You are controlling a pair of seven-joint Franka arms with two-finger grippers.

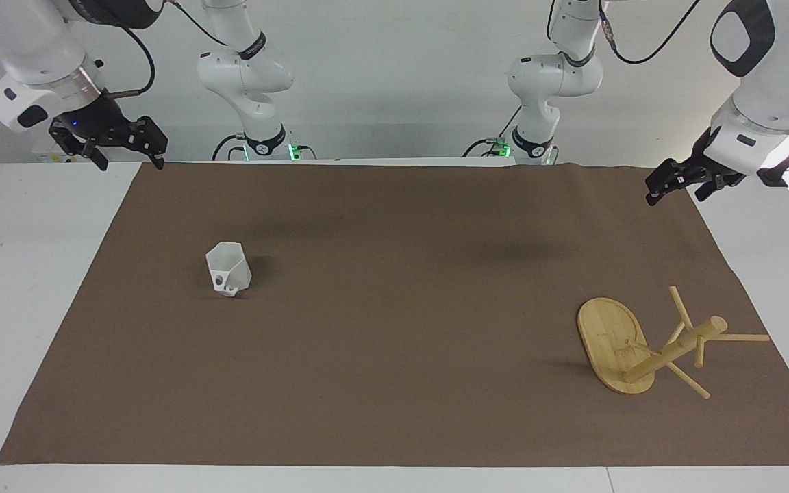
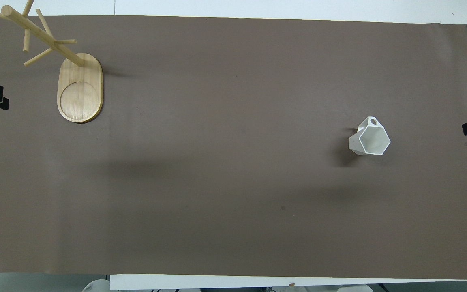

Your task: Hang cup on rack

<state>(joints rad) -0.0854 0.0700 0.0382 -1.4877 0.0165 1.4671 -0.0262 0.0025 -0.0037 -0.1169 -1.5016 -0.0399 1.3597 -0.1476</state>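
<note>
- While both arms wait raised, the left claw (image 1: 672, 185) is held over the mat's (image 1: 394, 329) edge at its own end, the right claw (image 1: 117, 140) over the mat's edge at its end.
- Both claws are spread wide.
- The cup (image 1: 228, 268) is seen upright on the mat, toward the right arm's end.
- The rack (image 1: 648, 346) is stood upright toward the left arm's end, farther from the robots than the cup, well apart from it.
</note>
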